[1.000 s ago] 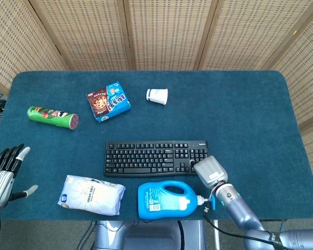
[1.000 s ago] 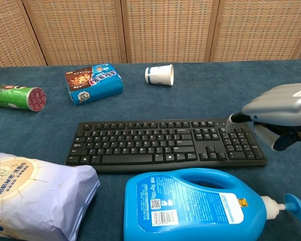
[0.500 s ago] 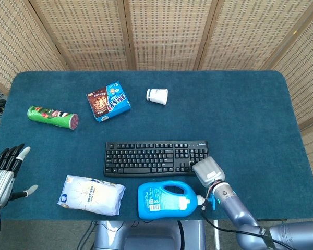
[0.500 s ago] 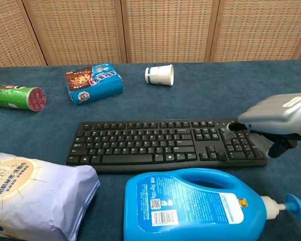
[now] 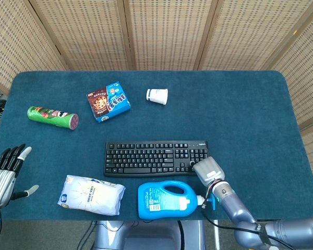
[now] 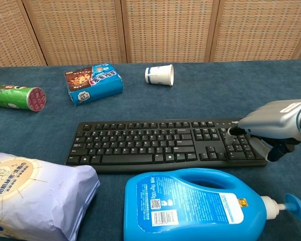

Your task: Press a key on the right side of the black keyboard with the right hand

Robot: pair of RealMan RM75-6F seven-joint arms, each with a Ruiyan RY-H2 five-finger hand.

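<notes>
Black keyboard (image 5: 156, 158), low and rectangular with white key legends, lies near the table's (image 5: 240, 114) middle, long axis running 9 to 3 o'clock, numeric pad at 3 o'clock. Compared with 1.0 s ago, the right hand (image 6: 273, 122) sits lower over the pad, one fingertip (image 6: 232, 131) touching a key, other fingers curled under, holding nothing. Left hand (image 5: 4, 172), at 8 o'clock, rests with fingers spread, unchanged.

A staged robot test area, likely a lab: woven rattan folding screens (image 5: 167, 31) wall off the far side of a table (image 5: 240, 104) covered in dark teal carpet, where unrelated household goods, a chip can (image 5: 52, 117), cookie box (image 5: 108, 101) and detergent bottle (image 5: 167, 200), lie scattered.
</notes>
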